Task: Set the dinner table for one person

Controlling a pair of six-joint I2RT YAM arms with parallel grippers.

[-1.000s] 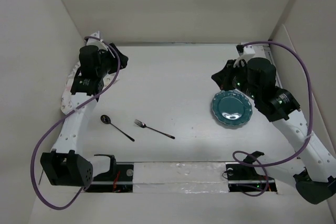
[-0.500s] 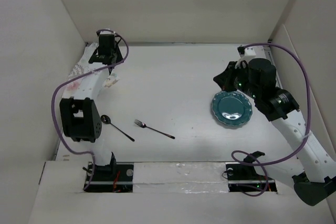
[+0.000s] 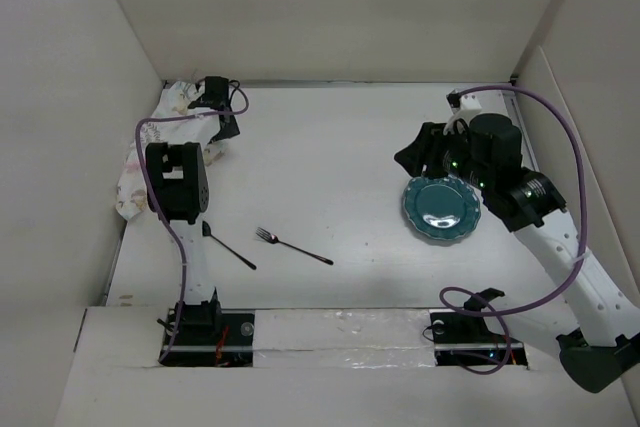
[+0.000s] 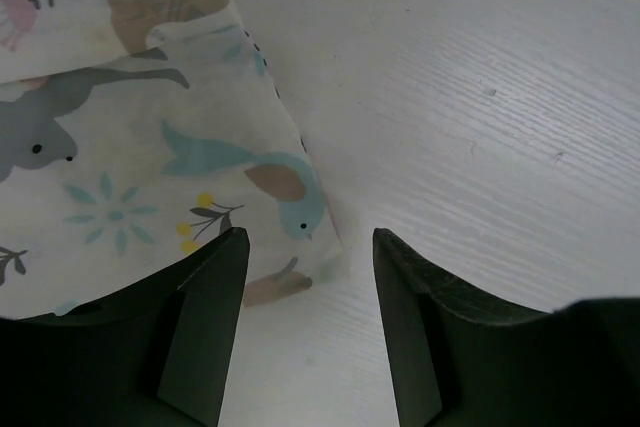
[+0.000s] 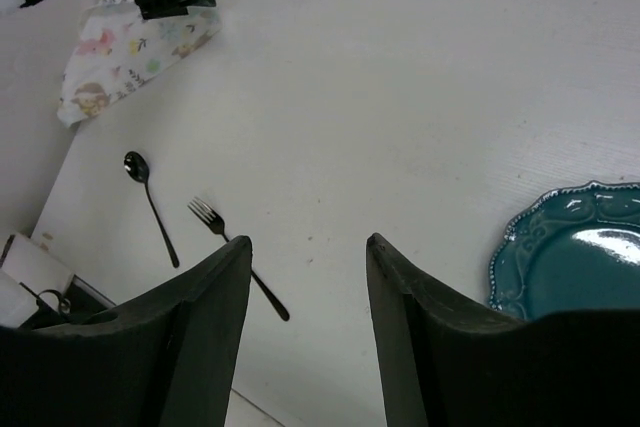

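The dinner table [image 3: 330, 162] carries a teal scalloped plate [image 3: 441, 209] at the right, also visible in the right wrist view [image 5: 585, 252]. A dark fork [image 3: 293, 246] and spoon [image 3: 223, 244] lie at the front left. A bird-printed cloth placemat [image 3: 145, 152] lies crumpled against the left wall. My left gripper [image 3: 224, 135] is at the far left, open, and a corner of the placemat [image 4: 150, 147] lies just ahead of its tips [image 4: 310, 237], touching neither finger. My right gripper [image 3: 412, 154] hangs open and empty beside the plate's far left rim, its jaws [image 5: 308, 239] over bare table.
White walls close in the table on the left, back and right. The left arm's cable [image 3: 160, 127] loops over the placemat. The fork [image 5: 235, 257], the spoon [image 5: 150, 202] and the placemat [image 5: 130, 52] also appear in the right wrist view, far from the jaws.
My left arm has come down to the placemat at the far left. My right gripper has gone from shut to open beside the plate.
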